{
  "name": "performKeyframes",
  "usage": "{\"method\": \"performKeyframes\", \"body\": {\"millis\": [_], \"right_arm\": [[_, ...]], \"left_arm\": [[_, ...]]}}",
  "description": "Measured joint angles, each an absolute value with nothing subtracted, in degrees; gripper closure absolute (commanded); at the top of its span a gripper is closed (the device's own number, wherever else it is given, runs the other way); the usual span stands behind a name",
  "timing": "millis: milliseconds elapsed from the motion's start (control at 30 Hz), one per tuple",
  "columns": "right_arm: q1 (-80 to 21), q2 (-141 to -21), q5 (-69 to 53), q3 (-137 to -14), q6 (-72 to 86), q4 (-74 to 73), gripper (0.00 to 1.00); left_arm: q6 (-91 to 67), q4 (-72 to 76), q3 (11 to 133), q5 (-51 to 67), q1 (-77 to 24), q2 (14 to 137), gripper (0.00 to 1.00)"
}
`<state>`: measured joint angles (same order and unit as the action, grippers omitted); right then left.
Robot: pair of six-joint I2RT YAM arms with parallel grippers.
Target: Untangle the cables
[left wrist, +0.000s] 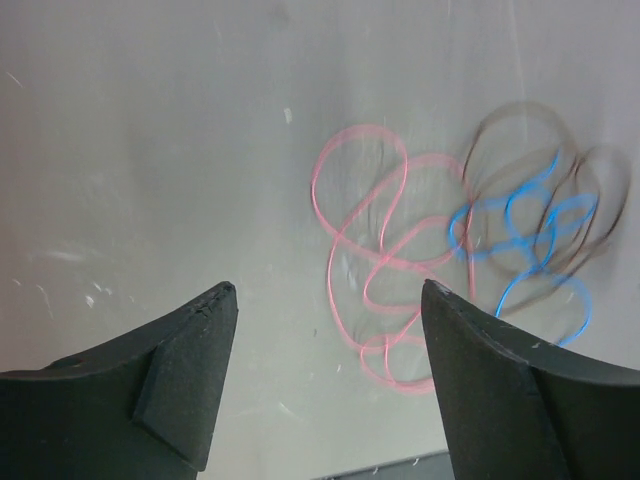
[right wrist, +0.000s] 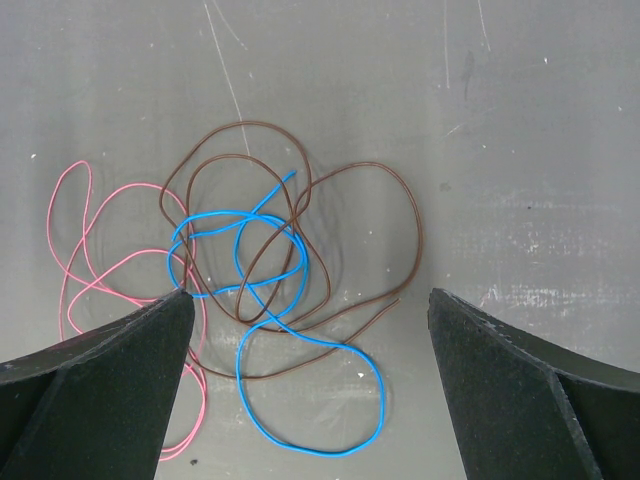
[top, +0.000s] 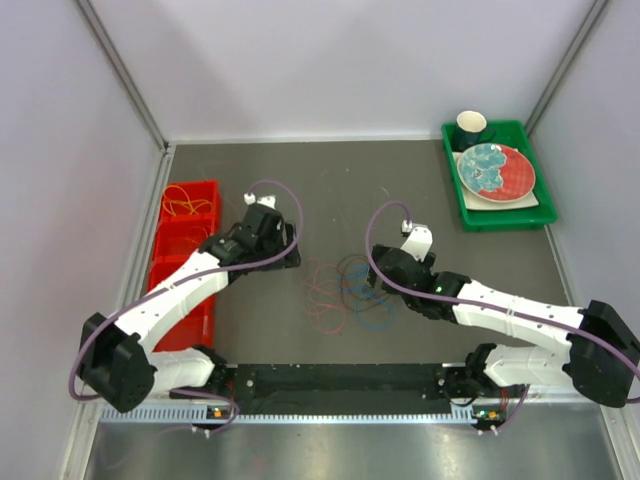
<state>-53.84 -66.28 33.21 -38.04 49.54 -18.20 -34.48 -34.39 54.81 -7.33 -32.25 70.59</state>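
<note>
Both claws open, nothing gripped. Left gripper (left wrist: 328, 292) hangs over bare worktop (top: 300, 190), just left of the pile; right gripper (right wrist: 310, 296) sits above the pile. Pile is mid-worktop, toward the near edge: pink cable (left wrist: 385, 262) on the left, brown cable (right wrist: 245, 124) and blue cable (right wrist: 300, 341) looped through each other on the right. Orange cable (top: 183, 203) lies in the red bin (top: 205, 190) at the left edge.

Dark grey surface (top: 300, 165), scuffed with pale scratches beneath the left claw (left wrist: 328, 295) and right claw (right wrist: 312, 298). Plain pale walls (top: 350, 60) stand beyond and either side of them. Even, diffuse lighting.
</note>
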Motion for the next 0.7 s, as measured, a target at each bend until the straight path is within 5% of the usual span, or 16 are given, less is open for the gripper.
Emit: {"method": "performKeyframes", "body": {"millis": [333,700], "right_arm": [[-53.8,-66.3,33.2,-38.0,49.5,-18.3,0.01],[-53.8,-66.3,33.2,-38.0,49.6,-18.5,0.01]], "left_arm": [[-34.6,-32.4,50.2,-6.9,-41.1,69.0,0.36],[-34.1,-31.7,49.0,-10.1,-52.4,74.2,0.04]]}}
